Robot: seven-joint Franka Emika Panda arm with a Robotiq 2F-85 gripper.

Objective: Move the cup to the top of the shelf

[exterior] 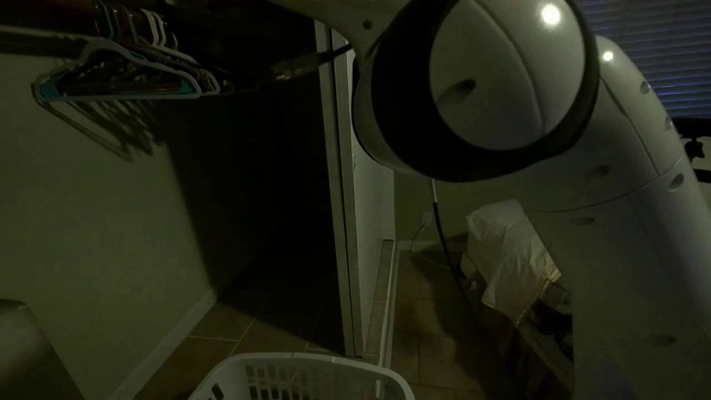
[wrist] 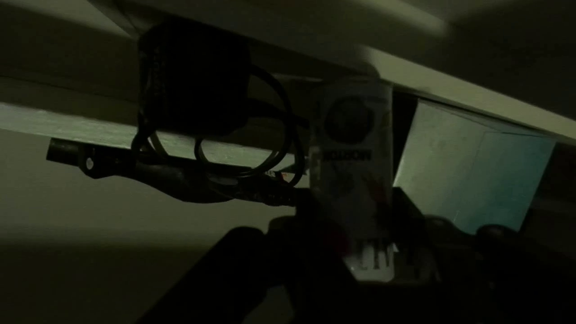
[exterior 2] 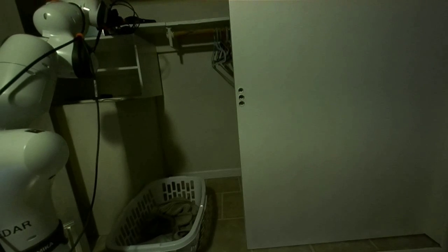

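Observation:
The cup (wrist: 351, 135) is a pale printed cylinder with dark lettering in the wrist view, which stands upside down. My gripper (wrist: 351, 195) has its dark fingers on both sides of the cup, and they appear shut on it. The cup's base end is close to a shelf board; I cannot tell whether it touches. The shelf (exterior 2: 149, 66) is a pale cubby unit in an exterior view, and its board edge also shows in the wrist view (wrist: 450, 90). The gripper and cup are hidden behind the arm in that exterior view and are out of frame in the exterior view with the near arm.
A black box with looped cables (wrist: 193, 81), a long black object (wrist: 180, 182) and a pale blue box (wrist: 481, 166) are on the shelf beside the cup. Hangers (exterior: 116, 72) hang nearby. A laundry basket (exterior 2: 201, 213) stands below, and a sliding door (exterior 2: 336, 122) is alongside.

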